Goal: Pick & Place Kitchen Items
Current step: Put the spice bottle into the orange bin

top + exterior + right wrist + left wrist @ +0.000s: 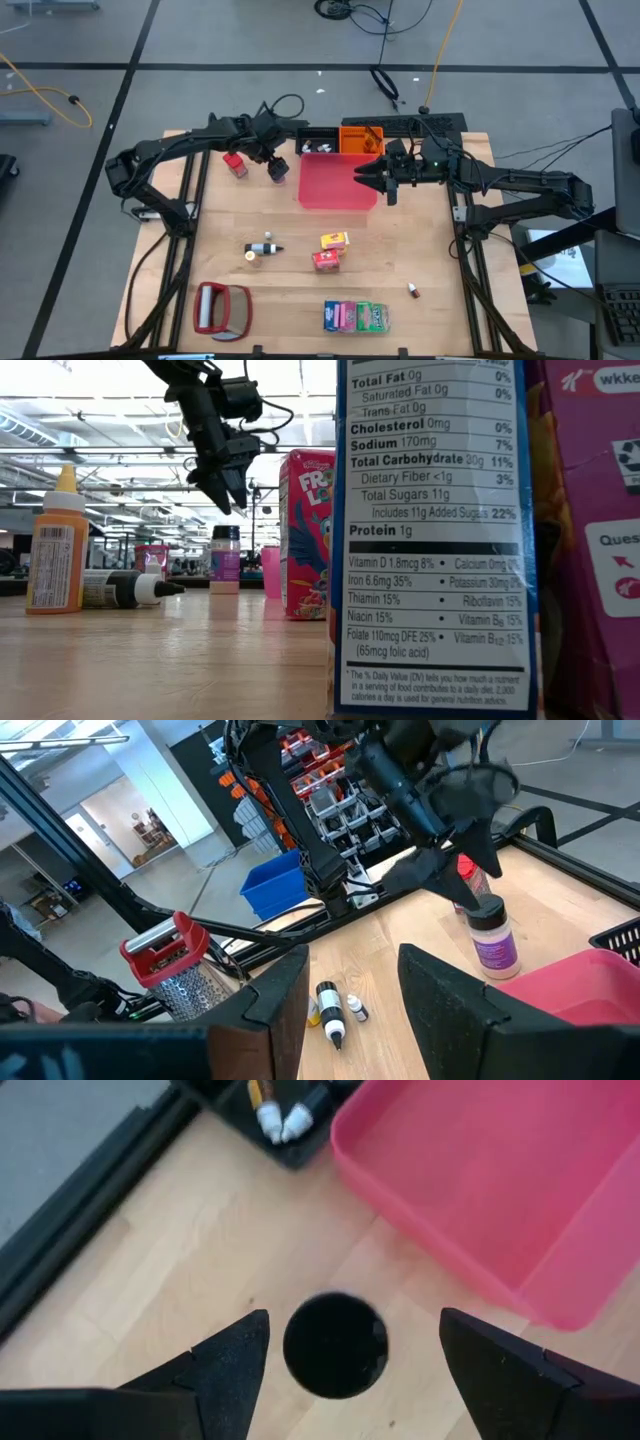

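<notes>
Nearest my table-level camera: the blue packet point(435, 540) with its nutrition panel fills the frame, the pink packet point(590, 530) just beside it. From overhead the pink, green and blue packets point(357, 317) stand in a row at the table's near edge, the red-framed silvery grater to their left, a small red container point(412, 291) off to the right.

Mid-table: red carton point(326, 260) and yellow carton point(334, 240) just beside each other; small bottles point(262, 249) lie to their left.

Farther back: the square red tray point(336, 181). Just left of it the purple jar point(492, 942) stands upright on the wood, dark cap point(335, 1345) up. My left gripper point(278, 168) hangs directly over it, fingers point(225, 1370) spread wide on either side of the cap, not touching. A small red item point(235, 165) sits farther left.

My right gripper point(366, 176) waits over the tray's right edge, fingers point(455, 1005) set partway apart, nothing between them.

Behind the tray, a black bin point(318, 142) and an orange one point(361, 139).
</notes>
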